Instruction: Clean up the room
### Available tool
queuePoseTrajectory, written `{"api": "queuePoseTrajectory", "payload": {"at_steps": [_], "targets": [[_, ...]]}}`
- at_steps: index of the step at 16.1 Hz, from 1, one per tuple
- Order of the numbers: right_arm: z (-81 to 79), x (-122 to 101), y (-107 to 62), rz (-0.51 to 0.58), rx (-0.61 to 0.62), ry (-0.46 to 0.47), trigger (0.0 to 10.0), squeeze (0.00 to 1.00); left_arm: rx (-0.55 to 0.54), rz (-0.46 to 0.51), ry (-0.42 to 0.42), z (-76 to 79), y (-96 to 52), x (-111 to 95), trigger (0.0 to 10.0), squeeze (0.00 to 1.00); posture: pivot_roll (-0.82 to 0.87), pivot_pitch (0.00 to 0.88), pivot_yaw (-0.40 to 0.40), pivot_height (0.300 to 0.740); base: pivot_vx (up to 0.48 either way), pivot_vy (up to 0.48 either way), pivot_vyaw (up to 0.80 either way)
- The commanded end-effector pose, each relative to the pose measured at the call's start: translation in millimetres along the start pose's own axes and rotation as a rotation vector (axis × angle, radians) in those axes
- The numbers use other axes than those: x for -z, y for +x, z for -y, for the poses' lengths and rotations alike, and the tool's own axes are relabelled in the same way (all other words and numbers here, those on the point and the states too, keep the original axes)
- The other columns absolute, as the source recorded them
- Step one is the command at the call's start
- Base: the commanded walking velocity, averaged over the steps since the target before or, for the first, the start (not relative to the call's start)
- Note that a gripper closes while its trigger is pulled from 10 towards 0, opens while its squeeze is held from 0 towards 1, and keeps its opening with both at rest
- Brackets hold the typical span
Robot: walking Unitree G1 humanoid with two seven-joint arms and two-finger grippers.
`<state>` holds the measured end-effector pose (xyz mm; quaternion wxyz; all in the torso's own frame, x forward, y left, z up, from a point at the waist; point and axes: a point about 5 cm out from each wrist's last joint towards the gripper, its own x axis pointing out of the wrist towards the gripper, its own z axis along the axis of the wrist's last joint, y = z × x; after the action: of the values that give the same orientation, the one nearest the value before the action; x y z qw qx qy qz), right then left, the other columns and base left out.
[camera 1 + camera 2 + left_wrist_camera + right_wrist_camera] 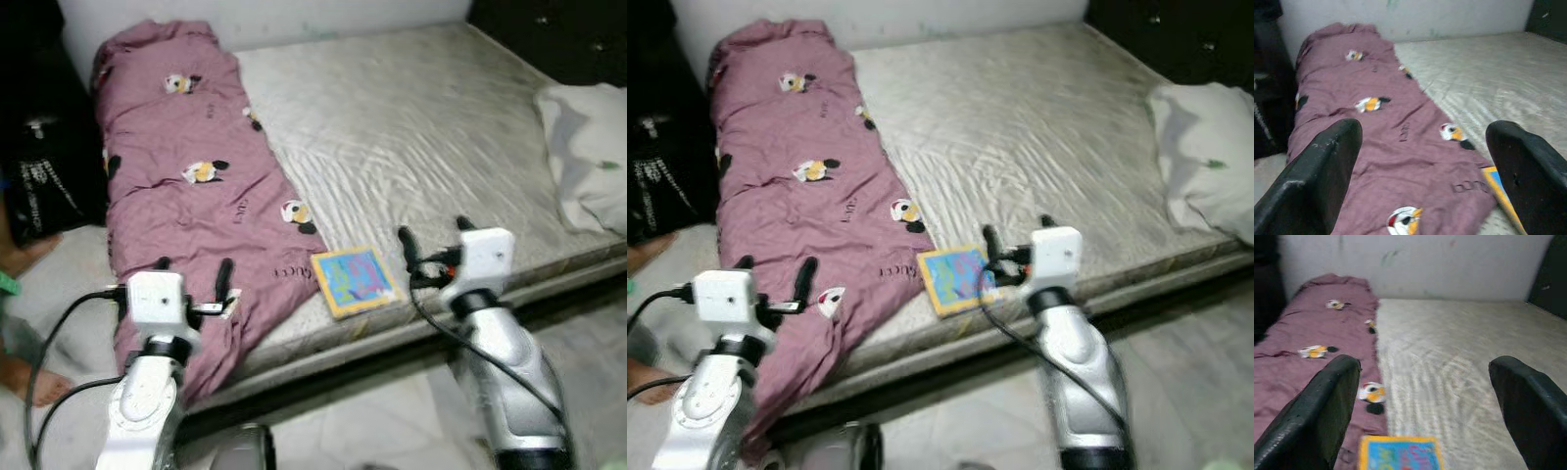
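Bare mattress (421,127) lies open between the purple blanket (186,196) and pillow (588,157) (book (355,280) at its edge).

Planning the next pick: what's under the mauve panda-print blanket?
The mauve panda-print blanket lies along the grey mattress, draping over its front edge and slightly overlapped by the yellow-bordered blue book. Anything beneath is hidden.

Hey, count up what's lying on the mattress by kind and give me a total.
Purple blanket with cartoon print: 1
Colourful book: 1
White pillow: 1
Total: 3
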<state>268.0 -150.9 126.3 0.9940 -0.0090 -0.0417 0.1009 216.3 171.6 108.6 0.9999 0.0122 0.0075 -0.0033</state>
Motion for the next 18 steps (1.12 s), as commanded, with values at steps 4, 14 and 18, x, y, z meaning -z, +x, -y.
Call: {"api": "queuePoseTrajectory", "payload": {"at_steps": [4, 14, 18], "targets": [[6.1, -0.9, -2.2, 0.003, 0.002, -0.032, 10.0, 0.00, -0.031, -0.004, 0.032, 1.2, 1.9, 1.0, 10.0, 0.00, 0.03, 0.143, -0.056, 0.740, 0.127, 0.000, 0.00], [2.9, 0.7, -3.4, 0.000, -0.027, -0.044, 10.0, 0.00, -0.037, -0.017, 0.050, 2.7, 1.6, 2.6, 10.0, 0.00, 0.03, 0.147, -0.060, 0.740, 0.000, 0.000, 0.75], [5.4, 3.3, -4.6, -0.011, -0.007, -0.033, 10.0, 0.00, -0.041, -0.017, 0.055, 1.9, 1.8, 3.1, 10.0, 0.00, 0.03, 0.146, -0.058, 0.740, 0.000, 0.000, 0.80]]}}
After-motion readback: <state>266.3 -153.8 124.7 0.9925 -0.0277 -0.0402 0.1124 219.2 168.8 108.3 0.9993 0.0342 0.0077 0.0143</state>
